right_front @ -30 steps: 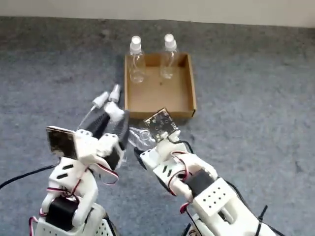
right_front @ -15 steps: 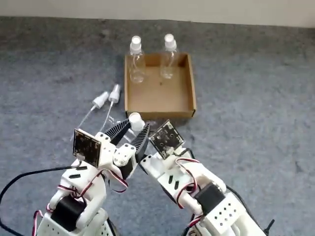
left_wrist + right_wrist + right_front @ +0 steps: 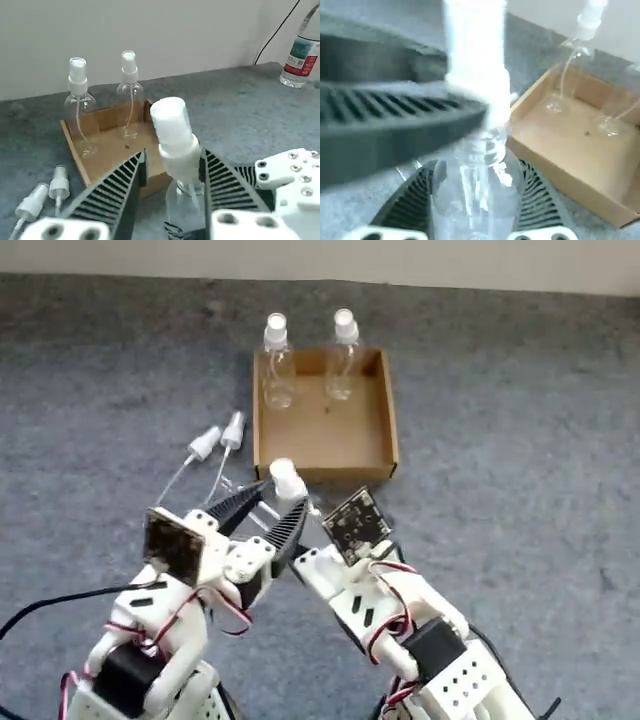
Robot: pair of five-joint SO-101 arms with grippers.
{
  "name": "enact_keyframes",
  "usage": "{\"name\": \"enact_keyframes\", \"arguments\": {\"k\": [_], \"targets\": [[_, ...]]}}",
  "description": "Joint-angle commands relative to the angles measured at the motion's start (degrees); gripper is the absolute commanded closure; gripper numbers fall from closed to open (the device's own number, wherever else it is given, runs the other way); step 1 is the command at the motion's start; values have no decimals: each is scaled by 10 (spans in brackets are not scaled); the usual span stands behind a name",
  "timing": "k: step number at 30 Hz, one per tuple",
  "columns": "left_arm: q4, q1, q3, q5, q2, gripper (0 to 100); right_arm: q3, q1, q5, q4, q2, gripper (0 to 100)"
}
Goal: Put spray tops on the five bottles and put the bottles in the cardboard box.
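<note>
My left gripper is part open around a white spray top, which stands upright on the neck of a clear bottle. My right gripper is shut on that bottle's body, just in front of the cardboard box. In the high view the spray top sits between the left gripper's black fingers. Two capped bottles stand at the far side of the box. Two loose spray tops lie on the carpet left of the box.
Grey carpet covers the table. A plastic water bottle stands far off to the right, by a wall. Most of the box floor is bare.
My left gripper has swung right from beside the loose spray tops, holding a spray top, and brought it over the bottle in my right gripper. The right gripper rose slightly.
</note>
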Motion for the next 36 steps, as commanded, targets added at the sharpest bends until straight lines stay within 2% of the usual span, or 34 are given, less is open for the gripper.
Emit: {"name": "enact_keyframes", "arguments": {"k": [1, 10, 13, 17, 19, 27, 33, 36], "targets": [[28, -30, -56, -3, -3, 870, 9, 13, 6, -22, -9, 995], [17, -134, -70, -1, -3, 873, 23, 11, 8, -21, -9, 995], [-36, -160, -43, 0, -1, 873, 23, -18, 10, -16, -9, 995], [-124, -160, 28, 0, 0, 874, 18, -50, 55, 59, -9, 995], [-146, -153, 44, 0, 0, 874, 9, -50, 53, 73, -11, 995], [-98, -51, 57, -4, 0, 874, 0, -50, 53, 73, -15, 995], [-98, -10, 74, -4, 0, 874, 0, -53, 53, 73, -15, 995], [-96, 15, 77, -38, 0, 874, 1, -53, 55, 73, -15, 995]]}}
